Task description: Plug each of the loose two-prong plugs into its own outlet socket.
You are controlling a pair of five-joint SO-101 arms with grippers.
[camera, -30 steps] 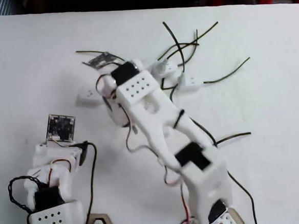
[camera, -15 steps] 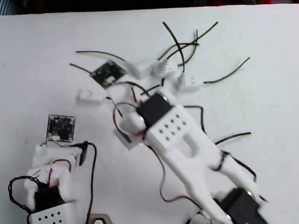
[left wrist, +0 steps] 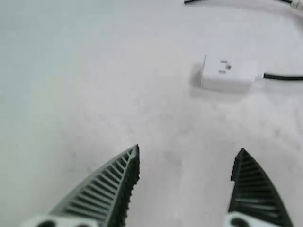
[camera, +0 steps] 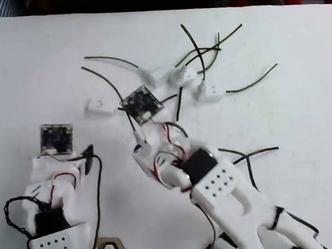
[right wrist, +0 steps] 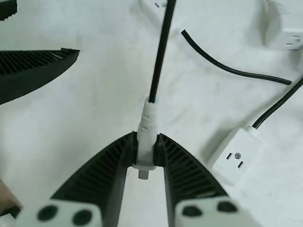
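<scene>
No plug is seated yet, as far as the pictures tell. Every socket whose face shows is bare, so all the plugging is left and just one pickup is done. The right hand (right wrist: 146,138) is closed on a plug (right wrist: 147,113), pinching its white body, and the black cord (right wrist: 161,52) runs away over the surface (right wrist: 85,109). A small grey stub at the plug's wrist-ward end looks like a prong — if so, the prongs face back toward the arm, and the plug would need turning before it meets a socket. The near socket (right wrist: 234,158) lies just beside that hand. A far socket (right wrist: 284,35) lies well apart.

The left hand (left wrist: 188,158) is open and holds nothing. It sits low over the surface with the left socket (left wrist: 227,74) ahead of it, slots showing.

The right wrist view gives the grip itself; from above, the plug's white body shows beside a camera board (camera: 142,103). The high view gives the spread instead — loose cords (camera: 253,79) and more sockets (camera: 212,90) across the middle, with the left socket (camera: 99,105) between the two arms' ends.
</scene>
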